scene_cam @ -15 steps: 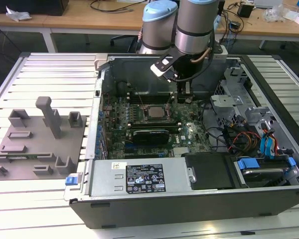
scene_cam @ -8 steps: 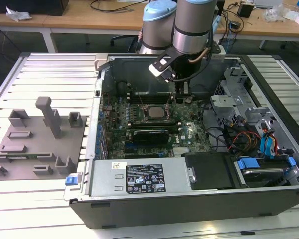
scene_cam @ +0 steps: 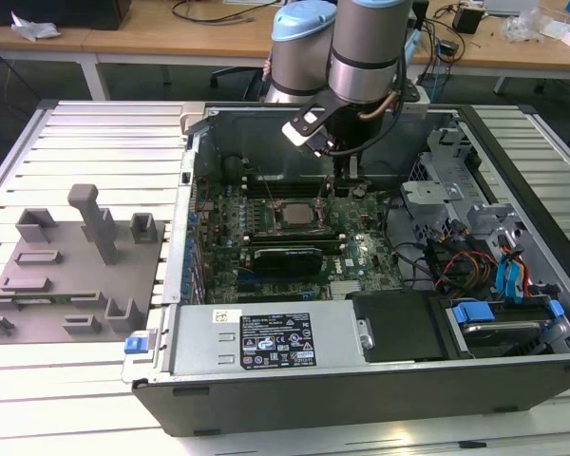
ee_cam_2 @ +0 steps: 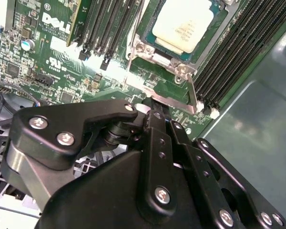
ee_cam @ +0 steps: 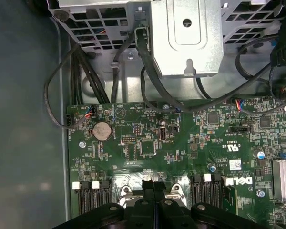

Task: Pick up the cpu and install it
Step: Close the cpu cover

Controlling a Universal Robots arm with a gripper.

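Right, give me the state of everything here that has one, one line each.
silvery square cpu: seated in the metal-framed socket of the green motherboard, not held.
black gripper: shut, tips at the socket's edge.
dark metal computer case: lying flat, side panel off.

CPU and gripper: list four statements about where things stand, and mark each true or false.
1. The cpu lies in the socket on the motherboard. True.
2. The gripper holds the cpu. False: it is shut beside the socket, apart from the cpu.
3. The grey fixture sits inside the computer case. False: it lies on the table, to the exterior view's left of the case.
4. The computer case is open, with the motherboard exposed. True.
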